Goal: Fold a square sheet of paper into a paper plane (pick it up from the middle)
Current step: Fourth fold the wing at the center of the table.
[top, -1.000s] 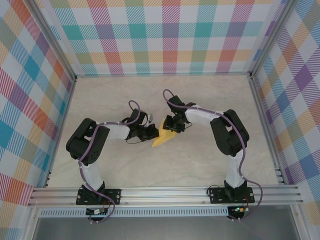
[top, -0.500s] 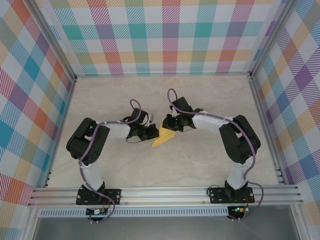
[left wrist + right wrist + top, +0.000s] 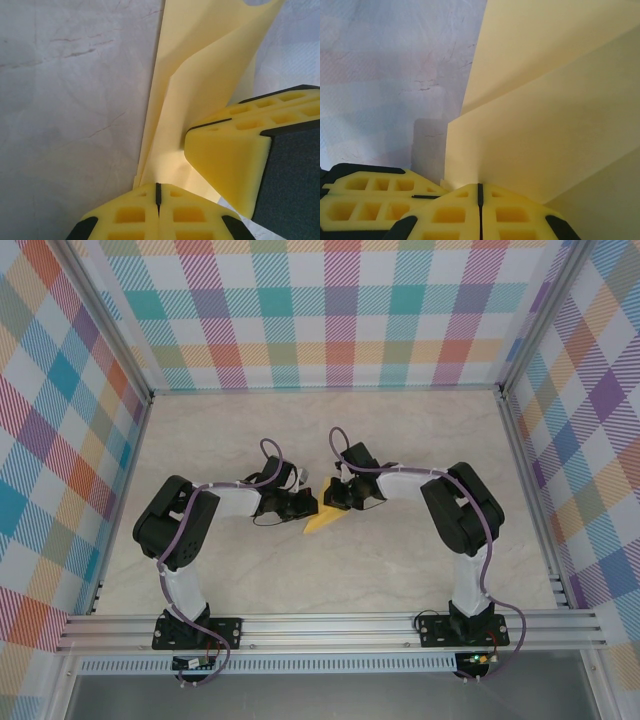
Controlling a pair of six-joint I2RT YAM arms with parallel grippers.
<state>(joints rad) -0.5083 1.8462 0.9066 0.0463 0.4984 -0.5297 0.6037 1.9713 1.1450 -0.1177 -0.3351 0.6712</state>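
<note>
Yellow paper plane (image 3: 320, 522) clamped between left hand (image 3: 158, 192) and right hand (image 3: 480, 192)

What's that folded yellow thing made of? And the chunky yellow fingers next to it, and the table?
The square sheet of paper looks like thin matte paper: sharp creases, soft layers. The fingers look like matte moulded plastic or rubber, with square hollows. The table looks like pale veined stone, maybe only printed.

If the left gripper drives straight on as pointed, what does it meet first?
The paper, at the shut left gripper tips; a right gripper finger sits just beside that line, depth unclear.
</note>
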